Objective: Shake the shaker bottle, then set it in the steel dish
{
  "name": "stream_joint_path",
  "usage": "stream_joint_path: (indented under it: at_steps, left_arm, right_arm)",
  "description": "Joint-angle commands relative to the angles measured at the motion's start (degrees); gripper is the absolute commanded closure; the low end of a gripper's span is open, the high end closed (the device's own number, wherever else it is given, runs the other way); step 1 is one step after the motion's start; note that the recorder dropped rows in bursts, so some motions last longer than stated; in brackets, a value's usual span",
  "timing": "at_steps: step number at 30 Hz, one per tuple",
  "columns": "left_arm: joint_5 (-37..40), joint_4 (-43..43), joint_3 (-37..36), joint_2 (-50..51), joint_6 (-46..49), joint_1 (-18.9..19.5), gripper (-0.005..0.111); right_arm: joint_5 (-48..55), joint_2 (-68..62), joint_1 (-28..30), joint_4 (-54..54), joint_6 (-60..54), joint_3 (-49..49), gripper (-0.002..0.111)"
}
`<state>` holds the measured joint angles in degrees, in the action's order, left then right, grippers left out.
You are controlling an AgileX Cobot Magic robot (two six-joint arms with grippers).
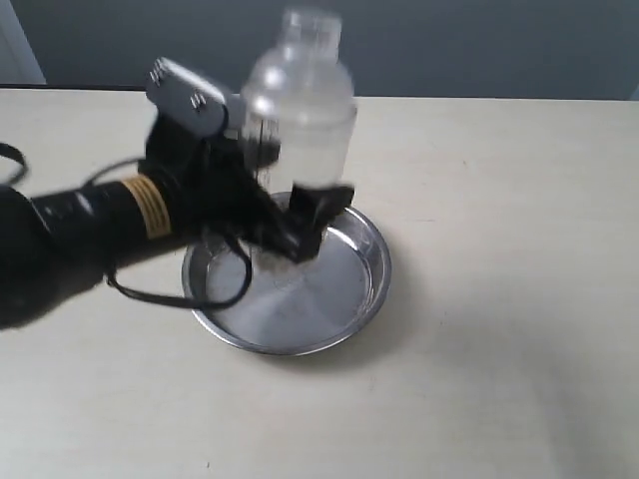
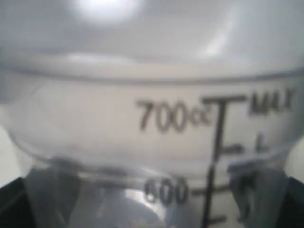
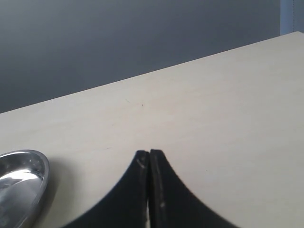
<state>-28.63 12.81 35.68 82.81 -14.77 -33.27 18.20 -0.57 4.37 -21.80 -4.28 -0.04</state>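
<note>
The clear frosted shaker bottle (image 1: 300,110) is held upright in the air above the steel dish (image 1: 344,299), blurred by motion. My left gripper (image 1: 290,220) is shut on the bottle's lower body, reaching in from the left. In the left wrist view the bottle (image 2: 156,118) fills the picture, with its 700cc, 600 and MAX marks readable, and dark fingers (image 2: 12,202) show at both lower corners. My right gripper (image 3: 150,154) is shut and empty over bare table, with the dish's rim (image 3: 40,175) off to one side. The right gripper does not show in the exterior view.
The pale wooden table (image 1: 499,200) stretches all around the dish. A dark grey wall (image 1: 449,45) runs along its far edge. My left arm's black body and cable (image 1: 90,230) lie over the table to the left of the dish.
</note>
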Motion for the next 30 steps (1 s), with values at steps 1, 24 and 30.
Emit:
stream_joint_path:
  at_steps: [1,24,30]
  left_arm:
    - [-6.5,3.1,5.4,-12.1,-1.4,0.0,0.106]
    - [-4.6,-6.2,-2.8,1.7,4.0,-0.1,0.106]
    - [-6.8,2.6,4.7,-11.1,-0.5,-2.3,0.106]
  right_arm:
    - [-0.6,0.3,0.2,0.1,-0.2,0.0,0.109]
    - [-0.6,0.3,0.2,0.1,-0.2,0.0,0.109]
    - [-0.6,0.3,0.2,0.1,-0.2,0.0,0.109]
